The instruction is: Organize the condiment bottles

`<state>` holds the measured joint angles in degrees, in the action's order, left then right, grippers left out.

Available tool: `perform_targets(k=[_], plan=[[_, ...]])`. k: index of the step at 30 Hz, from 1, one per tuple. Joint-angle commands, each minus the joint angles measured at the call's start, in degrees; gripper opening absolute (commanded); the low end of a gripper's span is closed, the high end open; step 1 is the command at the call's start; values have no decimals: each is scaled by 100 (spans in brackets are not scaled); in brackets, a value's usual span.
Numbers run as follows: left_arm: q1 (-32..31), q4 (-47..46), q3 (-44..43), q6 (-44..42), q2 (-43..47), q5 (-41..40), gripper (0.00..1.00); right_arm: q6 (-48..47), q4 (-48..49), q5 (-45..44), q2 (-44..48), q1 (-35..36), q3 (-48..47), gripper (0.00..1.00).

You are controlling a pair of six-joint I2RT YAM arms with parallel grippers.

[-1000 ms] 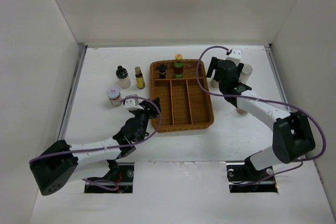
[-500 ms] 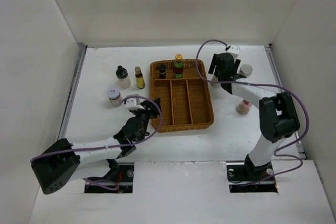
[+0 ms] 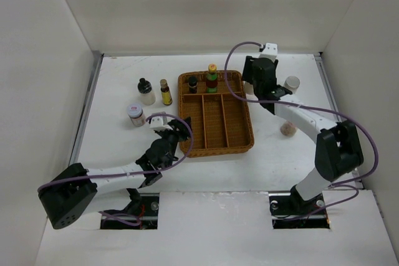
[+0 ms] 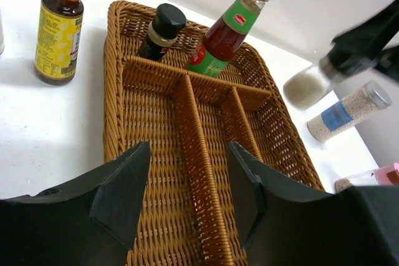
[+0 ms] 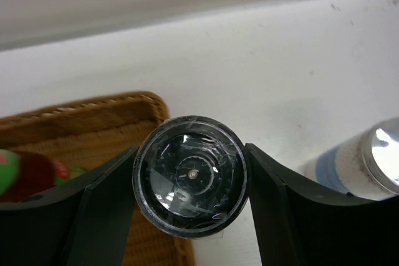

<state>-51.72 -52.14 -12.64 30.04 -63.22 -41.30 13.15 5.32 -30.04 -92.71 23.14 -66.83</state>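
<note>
White counter (image 3: 118, 147): right tool (image 5: 191, 200) clamps a clear-capped bottle (image 5: 190, 169) at the wicker tray's (image 3: 244, 144) far right corner, cap end toward the wrist camera, long axis along the fingers. Left tool (image 4: 189, 166) half open, empty, over the tray's near left.

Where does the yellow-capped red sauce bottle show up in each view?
Top external: red sauce bottle upright in the far compartment of the wicker tray, upper centre.
Left wrist: the bottle upper middle, same compartment.
Right wrist: the bottle, a blurred red-green patch at left edge, beside the shaker in the right claw.
Shared landmark: the tray's rim.
</note>
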Motion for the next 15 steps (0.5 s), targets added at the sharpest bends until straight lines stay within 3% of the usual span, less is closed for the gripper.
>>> perform_targets(k=[1, 15], plan=[[35, -262, -230, 54, -15, 87, 50, -304, 839, -99, 210, 300, -620, 51], [35, -262, -230, 54, -50, 96, 51, 91, 1217, 236, -1065, 617, -1394, 52]])
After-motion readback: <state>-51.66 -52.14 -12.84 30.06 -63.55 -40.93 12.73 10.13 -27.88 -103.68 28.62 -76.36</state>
